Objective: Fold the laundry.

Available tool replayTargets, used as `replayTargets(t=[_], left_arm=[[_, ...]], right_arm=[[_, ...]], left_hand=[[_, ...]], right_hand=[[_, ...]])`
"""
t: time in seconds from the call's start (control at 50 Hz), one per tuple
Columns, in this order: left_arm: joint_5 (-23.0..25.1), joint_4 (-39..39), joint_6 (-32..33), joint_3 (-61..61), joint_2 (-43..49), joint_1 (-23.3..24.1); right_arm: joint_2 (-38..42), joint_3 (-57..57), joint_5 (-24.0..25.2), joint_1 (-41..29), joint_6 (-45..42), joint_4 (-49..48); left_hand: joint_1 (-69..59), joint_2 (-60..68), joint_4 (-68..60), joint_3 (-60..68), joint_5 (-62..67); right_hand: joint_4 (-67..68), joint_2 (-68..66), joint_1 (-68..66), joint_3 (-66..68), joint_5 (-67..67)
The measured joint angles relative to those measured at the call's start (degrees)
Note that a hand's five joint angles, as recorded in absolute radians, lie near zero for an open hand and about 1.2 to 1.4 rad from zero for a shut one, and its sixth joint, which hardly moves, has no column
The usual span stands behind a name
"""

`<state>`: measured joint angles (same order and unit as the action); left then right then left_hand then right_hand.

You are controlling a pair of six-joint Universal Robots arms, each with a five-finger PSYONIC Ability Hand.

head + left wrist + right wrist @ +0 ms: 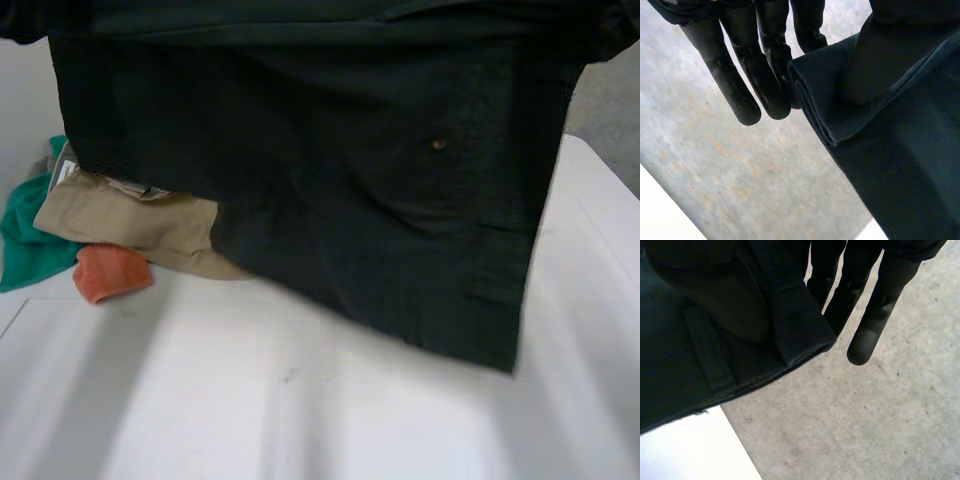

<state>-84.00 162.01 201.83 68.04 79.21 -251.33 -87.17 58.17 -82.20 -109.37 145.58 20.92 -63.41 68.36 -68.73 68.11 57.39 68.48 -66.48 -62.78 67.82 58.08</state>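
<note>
A dark garment (330, 180) with a small button and pocket seams hangs spread above the white table (300, 410), its upper edge held high. In the left wrist view my left hand (735, 80) pinches a folded corner of the garment (830, 100) between its thumb and straight fingers. My right hand (880, 310) grips the other top corner (800, 330) the same way, thumb pressed on the cloth by a belt loop. The garment's lower edge slants down toward the table on the right side.
A laundry pile lies at the table's back left: a tan garment (140, 225), a green cloth (25, 245) and an orange cloth (110, 272), partly hidden behind the hanging garment. Grey floor (610, 100) lies past the table's right edge.
</note>
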Motion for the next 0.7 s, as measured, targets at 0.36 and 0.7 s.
replayTargets(t=[0.36, 0.7], left_arm=[[-0.4, 1.21, 2.07, -23.74, 39.53, 3.54], [-6.23, 36.8, -3.55, -25.5, 29.48, 4.96]], right_arm=[[27.31, -8.93, -3.45, -0.5, 1.83, -3.3], [21.92, -14.61, -8.01, -0.75, 9.51, -38.93]], left_hand=[[-0.38, 0.07, -0.01, 0.02, 0.0], [-0.38, 0.08, -0.02, 0.02, 0.0]], right_hand=[[0.0, 0.0, 0.0, 0.0, 0.2], [0.02, -0.62, 0.0, 0.0, 0.21]])
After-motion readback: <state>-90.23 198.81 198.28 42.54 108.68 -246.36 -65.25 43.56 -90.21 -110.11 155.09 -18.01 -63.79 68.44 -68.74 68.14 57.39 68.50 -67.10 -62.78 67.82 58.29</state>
